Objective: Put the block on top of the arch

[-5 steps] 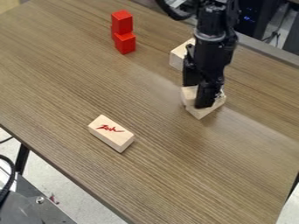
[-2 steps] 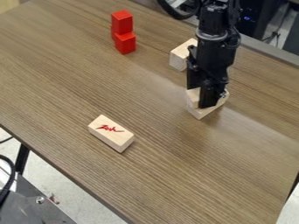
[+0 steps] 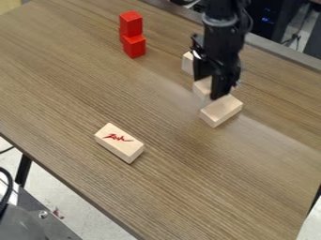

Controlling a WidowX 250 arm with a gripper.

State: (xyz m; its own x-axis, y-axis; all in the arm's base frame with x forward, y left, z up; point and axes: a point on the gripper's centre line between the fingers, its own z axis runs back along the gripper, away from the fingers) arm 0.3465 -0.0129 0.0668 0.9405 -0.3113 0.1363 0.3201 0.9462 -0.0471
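Note:
The black gripper [image 3: 210, 85] hangs over the right side of the table, shut on a pale wooden block [image 3: 202, 89] that shows between and left of its fingers. Just below and to the right of that held block, a second wooden block [image 3: 220, 111] lies on the table. Behind the gripper stands another pale block [image 3: 187, 63], partly hidden by the arm. No arch shape can be made out among these pieces.
On the wooden table [image 3: 69, 79], a pale block with red marking [image 3: 119, 143] lies left of centre. Red blocks [image 3: 133, 35] are stacked toward the back. The table's near edge runs diagonally along the lower left.
The gripper has moved up and slightly left with its block, which earlier sat over the lower wooden block. More of that lower block's top is now uncovered.

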